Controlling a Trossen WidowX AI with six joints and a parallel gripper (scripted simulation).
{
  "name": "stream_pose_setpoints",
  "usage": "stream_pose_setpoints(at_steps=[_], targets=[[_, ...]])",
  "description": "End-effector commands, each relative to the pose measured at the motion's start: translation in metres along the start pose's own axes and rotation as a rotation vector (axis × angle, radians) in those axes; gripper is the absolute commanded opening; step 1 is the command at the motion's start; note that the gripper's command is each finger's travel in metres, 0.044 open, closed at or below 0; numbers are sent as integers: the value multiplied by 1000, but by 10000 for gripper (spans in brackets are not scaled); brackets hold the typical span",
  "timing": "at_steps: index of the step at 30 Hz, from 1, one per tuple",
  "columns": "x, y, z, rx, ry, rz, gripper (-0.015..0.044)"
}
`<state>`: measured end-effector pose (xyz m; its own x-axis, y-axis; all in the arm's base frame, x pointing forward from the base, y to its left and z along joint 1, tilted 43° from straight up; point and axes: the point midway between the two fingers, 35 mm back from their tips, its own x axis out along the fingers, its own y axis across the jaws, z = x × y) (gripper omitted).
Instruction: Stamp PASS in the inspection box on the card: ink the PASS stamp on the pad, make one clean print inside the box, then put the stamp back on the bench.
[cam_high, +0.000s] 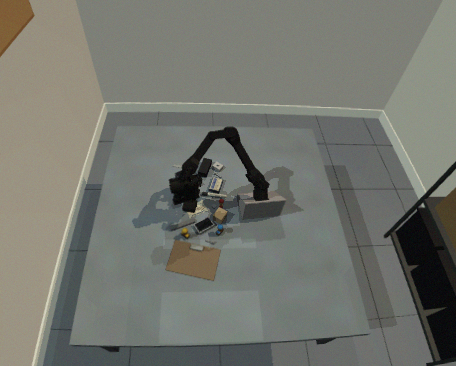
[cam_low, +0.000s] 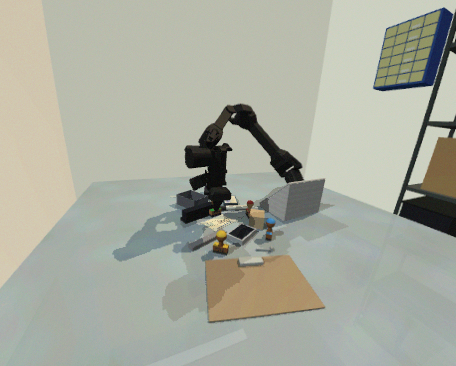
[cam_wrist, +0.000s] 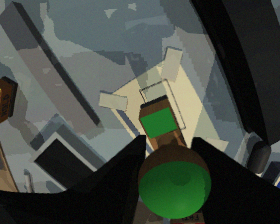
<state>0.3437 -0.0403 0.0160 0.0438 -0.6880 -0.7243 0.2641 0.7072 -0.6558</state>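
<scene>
My gripper (cam_wrist: 169, 142) (cam_low: 216, 206) is shut on the green-knobbed stamp (cam_wrist: 175, 182) (cam_low: 215, 212), which has a green patch on its block. The stamp is over the pale card (cam_wrist: 193, 102) (cam_low: 218, 223) (cam_high: 200, 208) and hides part of it. The box outline (cam_wrist: 182, 120) on the card shows beyond the stamp. The stamp's underside is hidden, and I cannot tell whether it touches the card. The ink pad (cam_wrist: 65, 159) (cam_low: 242, 233) (cam_high: 204, 225) lies near the card, dark in a pale frame.
A yellow-knobbed stamp (cam_low: 221, 243) (cam_high: 185, 232), a blue-knobbed one (cam_low: 270, 228) (cam_high: 220, 229) and a red-knobbed one (cam_low: 250, 207) stand around the pad. A wooden block (cam_low: 257, 218), a grey bar (cam_wrist: 50, 65), a black box (cam_low: 196, 213) and a clipboard (cam_low: 260, 292) are nearby. A large grey block (cam_low: 300, 200) stands right.
</scene>
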Motion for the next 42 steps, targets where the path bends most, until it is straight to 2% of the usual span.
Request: stream_pose_setpoints(at_steps=[1,42], targets=[[3,0,0,-4,-2,-3,0],[29,-1,-2,-5,-4,-7,0]])
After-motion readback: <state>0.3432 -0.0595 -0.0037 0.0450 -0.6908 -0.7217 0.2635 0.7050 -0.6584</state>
